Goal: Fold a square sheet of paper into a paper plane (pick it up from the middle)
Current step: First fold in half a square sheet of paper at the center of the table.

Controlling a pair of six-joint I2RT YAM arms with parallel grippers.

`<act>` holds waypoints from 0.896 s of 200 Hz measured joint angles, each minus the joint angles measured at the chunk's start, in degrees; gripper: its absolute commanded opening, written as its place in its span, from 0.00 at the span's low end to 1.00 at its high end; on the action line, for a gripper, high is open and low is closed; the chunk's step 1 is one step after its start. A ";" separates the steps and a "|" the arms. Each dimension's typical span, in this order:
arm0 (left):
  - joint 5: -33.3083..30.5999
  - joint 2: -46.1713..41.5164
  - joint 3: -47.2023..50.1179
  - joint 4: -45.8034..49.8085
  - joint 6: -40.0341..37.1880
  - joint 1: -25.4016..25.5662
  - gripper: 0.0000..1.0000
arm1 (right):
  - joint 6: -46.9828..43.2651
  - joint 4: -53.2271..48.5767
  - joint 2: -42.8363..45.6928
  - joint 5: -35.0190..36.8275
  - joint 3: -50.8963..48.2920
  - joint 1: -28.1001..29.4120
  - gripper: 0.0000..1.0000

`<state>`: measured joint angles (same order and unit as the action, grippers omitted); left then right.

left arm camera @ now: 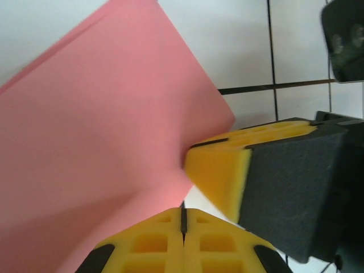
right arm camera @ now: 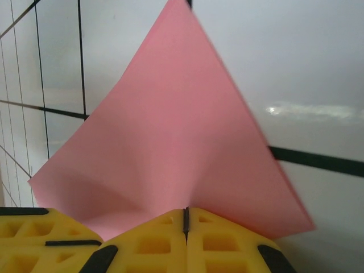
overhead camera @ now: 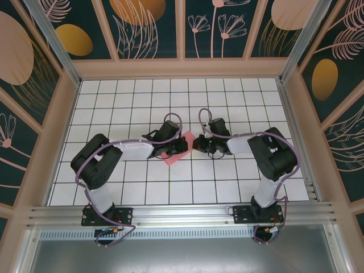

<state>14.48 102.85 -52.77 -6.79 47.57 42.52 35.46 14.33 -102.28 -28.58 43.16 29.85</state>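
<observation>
Top external view: a thin pink-red square sheet of paper (overhead camera: 172, 157) lies mid-frame on the white gridded surface (overhead camera: 227, 102). Right hand (right arm camera: 185, 219) pinches its puckered edge; left hand (left arm camera: 183, 219) is closed beside it, hold unclear. Early fold, seemingly; next, carry that edge across squarely.

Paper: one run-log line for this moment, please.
paper: creased at pinch | left end effector: shut on paper | right end effector: shut on paper
</observation>
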 measured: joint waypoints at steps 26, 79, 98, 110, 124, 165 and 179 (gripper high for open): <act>1.97 0.02 0.70 -1.25 0.00 0.00 0.00 | 0.92 0.28 -0.83 -0.48 0.72 0.87 0.00; 2.84 1.07 1.81 -1.97 0.00 -0.15 0.00 | 1.64 0.44 -2.21 -1.25 1.97 0.90 0.00; 2.64 1.60 2.84 -1.95 0.04 -0.15 0.00 | 2.19 0.37 -2.51 -1.25 2.25 0.90 0.00; 2.54 1.84 3.54 -2.12 0.07 -0.15 0.00 | 2.43 0.37 -2.54 -1.20 2.25 0.90 0.00; 2.19 1.84 3.61 -2.21 0.07 -0.15 0.00 | 2.60 0.42 -2.62 -1.20 2.25 0.90 0.00; 0.50 1.11 4.92 -3.43 0.02 0.15 0.00 | 2.62 0.20 -2.78 -1.20 2.47 0.90 0.00; -0.26 0.13 6.27 -4.13 0.04 0.17 0.00 | 2.62 0.02 -2.80 -1.07 2.51 0.90 0.00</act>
<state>14.22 102.98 -46.50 -10.92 47.62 42.70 38.09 14.35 -105.08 -29.65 45.67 30.74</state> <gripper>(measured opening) 0.069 0.052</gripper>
